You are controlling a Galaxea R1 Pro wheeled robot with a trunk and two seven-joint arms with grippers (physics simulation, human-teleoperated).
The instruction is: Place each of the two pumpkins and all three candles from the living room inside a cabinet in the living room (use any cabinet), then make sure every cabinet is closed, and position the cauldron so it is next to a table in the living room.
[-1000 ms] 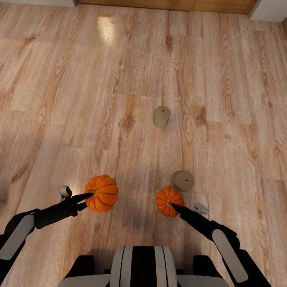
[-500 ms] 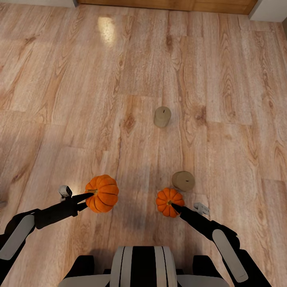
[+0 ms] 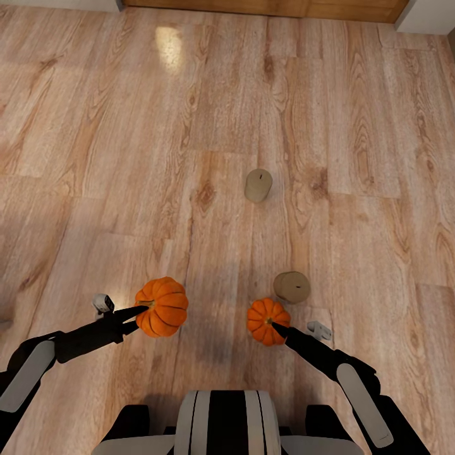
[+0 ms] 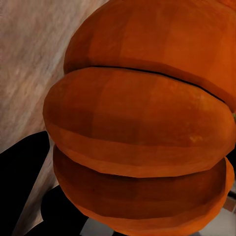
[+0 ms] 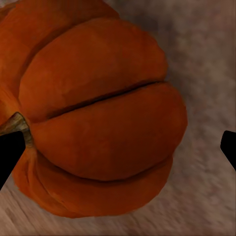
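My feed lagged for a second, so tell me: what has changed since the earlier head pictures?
Almost nothing. The smaller orange ribbed pumpkin at the right gripper has edged slightly nearer the robot. The larger orange pumpkin at the left gripper, the upright beige candle and the other upright beige candle on the wooden floor are as before.

Larger pumpkin (image 3: 162,306) sits left, smaller pumpkin (image 3: 268,321) right, well apart, off the floor (image 3: 126,158). Left gripper (image 3: 140,312) at the larger one, right gripper (image 3: 278,328) at the smaller. One candle (image 3: 292,287) stands just behind the smaller pumpkin; another candle (image 3: 258,185) farther back, centre.
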